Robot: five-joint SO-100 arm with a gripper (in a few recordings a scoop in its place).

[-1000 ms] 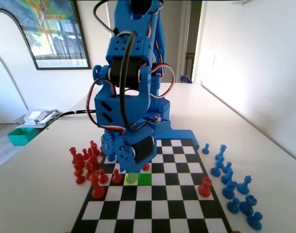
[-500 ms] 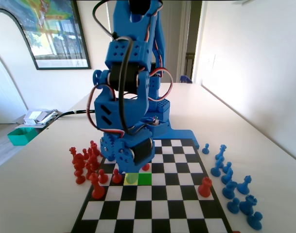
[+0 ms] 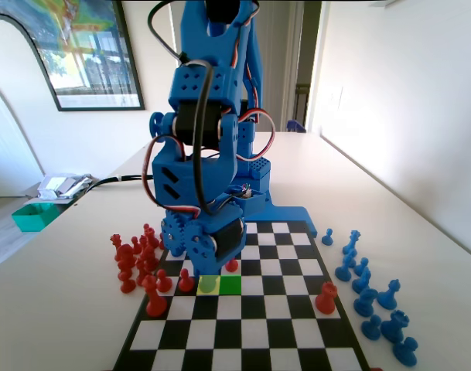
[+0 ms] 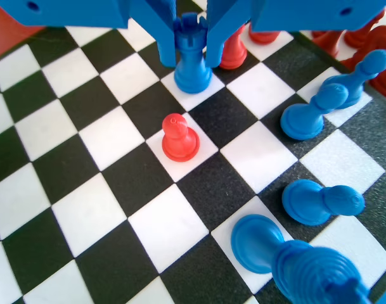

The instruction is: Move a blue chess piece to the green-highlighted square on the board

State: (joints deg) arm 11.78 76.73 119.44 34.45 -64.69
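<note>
Smooth white worktop (image 3: 421, 201), with the flat matte chequered board (image 3: 250, 325) lying on it. The chunky blue plastic end effector (image 4: 190, 63) hangs low over the board, jaws nearly together, pinching the top of the blue piece (image 4: 193, 60) from both sides as far as I can tell. The piece is glossy plastic with a notched crown and flared base, standing upright with its long axis vertical. In the fixed view it's on the yellow square (image 3: 203, 290), and the green square (image 3: 230, 285) is just right of it.
</note>
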